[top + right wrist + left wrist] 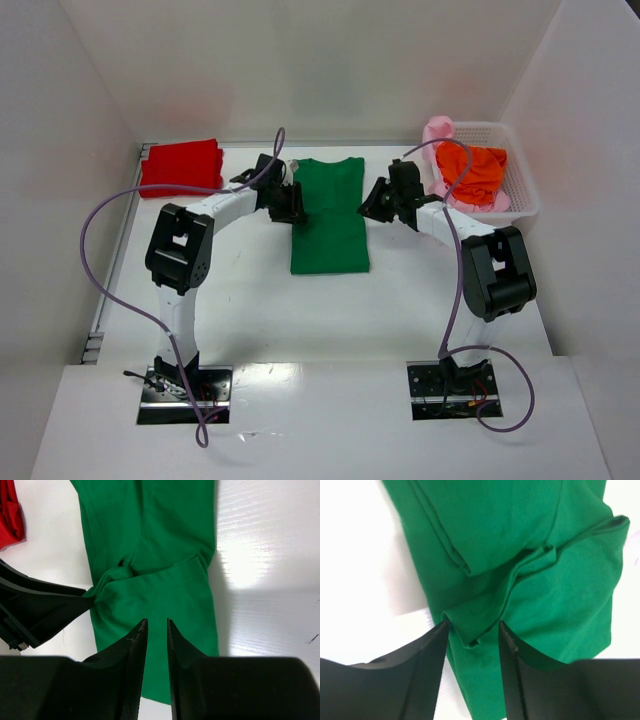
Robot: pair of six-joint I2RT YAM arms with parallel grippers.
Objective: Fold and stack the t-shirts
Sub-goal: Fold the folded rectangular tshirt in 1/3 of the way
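Green t-shirt (330, 225) (folded narrow): left gripper (472, 625) is part open at its left edge; right gripper (156, 622) fingers narrow, empty.

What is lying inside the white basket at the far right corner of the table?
An orange t-shirt lies crumpled on top. A pale pink t-shirt lies under it and shows at the back and front. The floor of the basket is covered, so anything deeper is hidden.

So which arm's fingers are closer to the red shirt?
Left. The left fingers sit at the green shirt's left side, toward the red shirt; the right fingers sit across it.
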